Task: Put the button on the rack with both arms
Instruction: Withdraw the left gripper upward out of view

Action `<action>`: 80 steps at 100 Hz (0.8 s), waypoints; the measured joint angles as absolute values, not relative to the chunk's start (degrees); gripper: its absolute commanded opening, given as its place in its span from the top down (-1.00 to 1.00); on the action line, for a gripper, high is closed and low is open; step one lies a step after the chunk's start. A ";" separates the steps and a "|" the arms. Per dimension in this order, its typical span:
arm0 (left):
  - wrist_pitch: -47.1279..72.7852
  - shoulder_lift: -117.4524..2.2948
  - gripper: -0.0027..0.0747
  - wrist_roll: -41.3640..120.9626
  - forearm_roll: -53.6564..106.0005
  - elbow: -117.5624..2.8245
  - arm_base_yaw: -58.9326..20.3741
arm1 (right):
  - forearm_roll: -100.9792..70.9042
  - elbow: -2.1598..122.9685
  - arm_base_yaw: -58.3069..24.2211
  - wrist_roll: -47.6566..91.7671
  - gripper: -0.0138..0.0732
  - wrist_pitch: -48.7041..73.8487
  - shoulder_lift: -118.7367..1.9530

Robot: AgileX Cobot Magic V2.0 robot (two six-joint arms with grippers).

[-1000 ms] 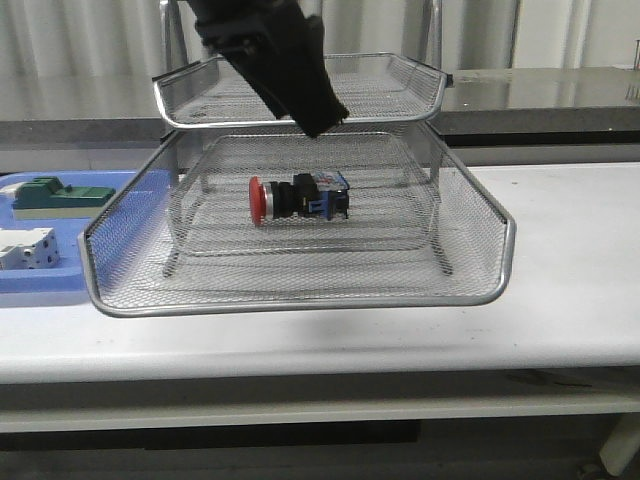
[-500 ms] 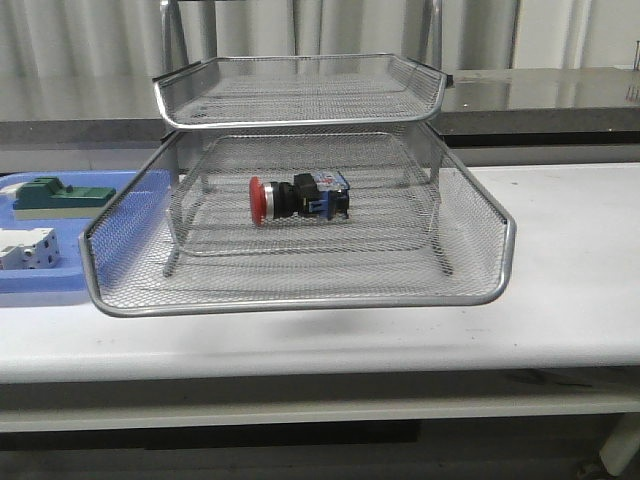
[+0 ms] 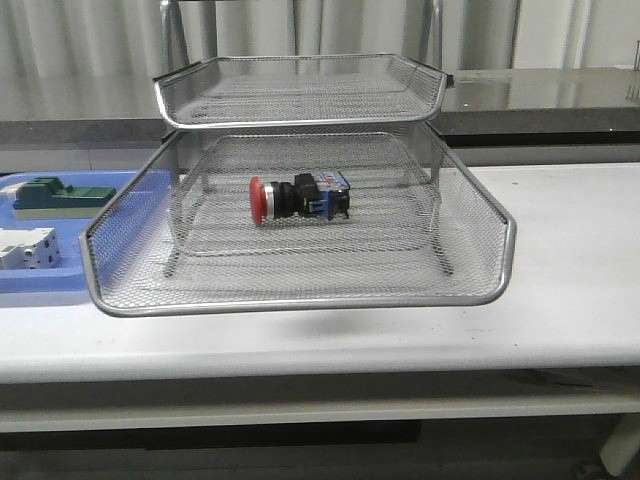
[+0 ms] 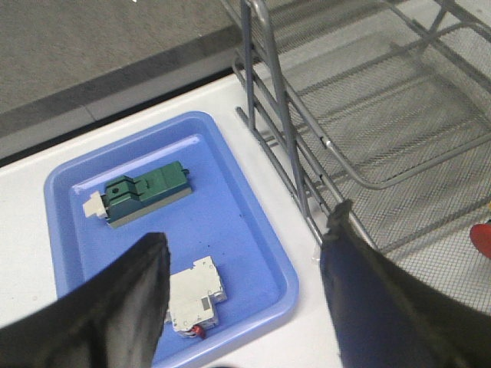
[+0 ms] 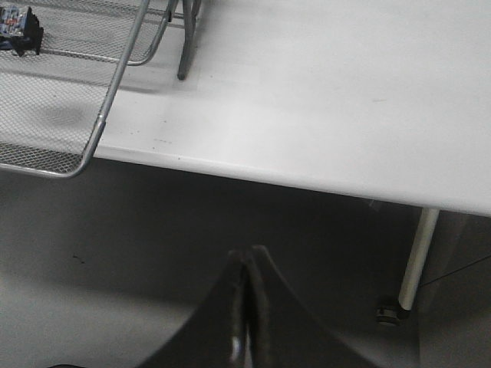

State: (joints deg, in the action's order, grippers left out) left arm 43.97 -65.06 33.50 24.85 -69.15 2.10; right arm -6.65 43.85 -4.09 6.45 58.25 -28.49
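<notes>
The button (image 3: 297,198), red cap to the left, black body and blue rear block, lies on its side in the lower tier of the silver wire-mesh rack (image 3: 300,300). No arm shows in the front view. In the left wrist view my left gripper (image 4: 249,261) is open and empty, above the blue tray's edge beside the rack (image 4: 368,115); a sliver of the red cap (image 4: 483,238) shows at the frame edge. In the right wrist view my right gripper (image 5: 248,257) is shut and empty, above and in front of the table edge; the button's rear (image 5: 19,31) shows in the rack (image 5: 92,130).
A flat blue tray (image 3: 60,285) sits left of the rack, holding a green-topped block (image 3: 55,195) and a white boxy block (image 3: 25,248); both also show in the left wrist view, the green (image 4: 146,192) and the white (image 4: 196,299). White table (image 3: 570,240) extends right of the rack.
Earlier a black arm hung over the rack's top tier in the front view; it has withdrawn out of view. The button has not moved.
</notes>
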 measured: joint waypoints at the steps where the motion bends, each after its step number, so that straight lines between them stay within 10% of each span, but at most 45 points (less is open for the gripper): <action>1: 43.25 -64.09 -0.15 33.50 24.99 -68.65 2.16 | -6.65 43.85 -4.09 6.45 0.85 58.25 -28.49; 80: 28.71 -21.50 -0.15 33.50 35.23 -27.21 2.25 | -6.65 43.85 -4.09 6.45 0.85 58.25 -28.49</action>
